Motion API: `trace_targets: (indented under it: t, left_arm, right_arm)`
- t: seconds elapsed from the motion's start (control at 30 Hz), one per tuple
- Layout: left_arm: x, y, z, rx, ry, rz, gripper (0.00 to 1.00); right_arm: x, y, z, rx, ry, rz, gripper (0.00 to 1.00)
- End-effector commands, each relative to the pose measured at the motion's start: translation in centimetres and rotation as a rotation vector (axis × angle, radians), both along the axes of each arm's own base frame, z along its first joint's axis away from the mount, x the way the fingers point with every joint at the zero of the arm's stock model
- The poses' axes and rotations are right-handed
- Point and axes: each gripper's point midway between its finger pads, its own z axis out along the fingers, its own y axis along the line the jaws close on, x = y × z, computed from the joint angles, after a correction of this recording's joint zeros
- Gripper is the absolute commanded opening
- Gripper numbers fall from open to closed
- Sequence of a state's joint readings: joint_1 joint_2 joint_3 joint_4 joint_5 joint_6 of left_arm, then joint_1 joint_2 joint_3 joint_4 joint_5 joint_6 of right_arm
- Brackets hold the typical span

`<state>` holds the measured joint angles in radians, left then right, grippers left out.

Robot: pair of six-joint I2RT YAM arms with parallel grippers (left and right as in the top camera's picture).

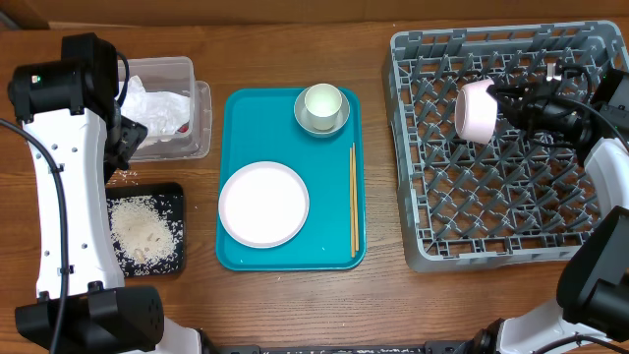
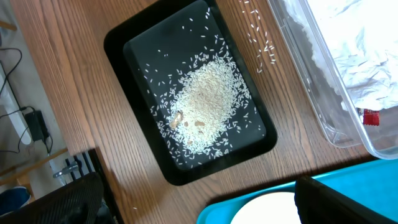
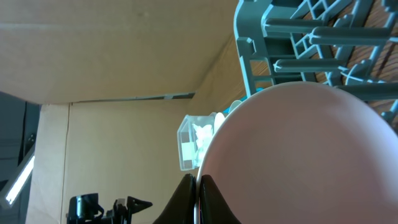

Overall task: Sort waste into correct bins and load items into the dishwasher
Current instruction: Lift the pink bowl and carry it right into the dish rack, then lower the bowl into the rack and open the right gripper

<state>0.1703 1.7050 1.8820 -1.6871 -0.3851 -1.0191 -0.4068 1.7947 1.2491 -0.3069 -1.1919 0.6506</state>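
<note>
One smooth pale pink cup (image 1: 476, 110) on its side, rim between the clamped right fingers (image 3: 183, 202); left fingers (image 2: 336, 202) wide apart.

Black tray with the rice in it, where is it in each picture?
Overhead: the black tray sits at the lower left, on the table.
Left wrist: the black tray fills the middle, with rice heaped in it.
Right wrist: not in it.
Shared landmark: the clear tub, just above the tray overhead, at the upper right in the left wrist view, small and far off in the right wrist view.
</note>
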Motion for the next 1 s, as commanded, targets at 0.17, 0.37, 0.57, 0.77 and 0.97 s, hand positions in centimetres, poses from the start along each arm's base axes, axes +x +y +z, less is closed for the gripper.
trace_targets:
  t: [0.17,0.37,0.57,0.77,0.97]
  left_arm:
    - [-0.1,0.1,1.0,0.011,-0.04,0.019,1.0]
    - [-0.1,0.1,1.0,0.011,-0.04,0.019,1.0]
    - [-0.1,0.1,1.0,0.011,-0.04,0.019,1.0]
    - [-0.1,0.1,1.0,0.011,-0.04,0.019,1.0]
    - [-0.1,0.1,1.0,0.011,-0.04,0.019,1.0]
  right_arm:
    - [0.6,-1.1,-4.5,-0.025,0.103,-0.056,0.04]
    - [0.5,-2.1,-4.5,-0.088,0.07,-0.075,0.07]
    - [-0.4,-5.1,-5.2,-0.292,0.171,-0.225,0.22]
    - [-2.2,-7.3,-3.4,-0.462,0.229,-0.346,0.34]
    - [-3.8,-7.4,0.0,-0.549,0.193,-0.404,0.54]
